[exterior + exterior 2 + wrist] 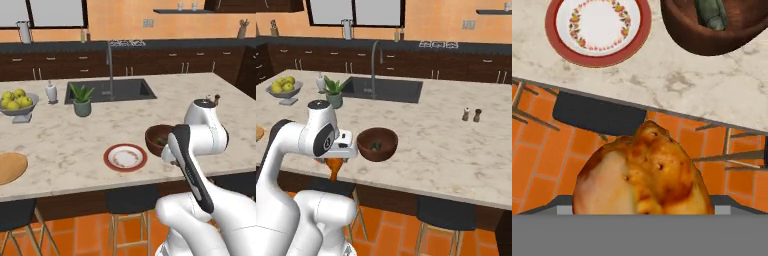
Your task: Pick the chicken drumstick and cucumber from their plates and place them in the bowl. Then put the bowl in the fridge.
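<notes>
The glossy orange-brown chicken drumstick [644, 175] sits between my gripper's jaws and looms large in the hand view. In the right base view my gripper [334, 164] hangs just off the counter's front edge, over the floor, with the drumstick [333, 171] pointing down. The dark reddish-brown bowl [377, 144] [156, 136] [712, 35] stands on the counter just to the gripper's right, and the green cucumber [711, 12] [376, 146] lies inside it. The white red-rimmed plate [125, 157] [597, 25] is bare. The tan wooden plate [7, 167] lies at the far left. The fridge is out of view.
A grey bowl of yellow fruit [17, 102], a potted plant [81, 100] and a sink [110, 90] occupy the counter's far side. Salt and pepper shakers [472, 115] stand at the right. Dark stools [597, 115] [132, 200] stand under the counter edge.
</notes>
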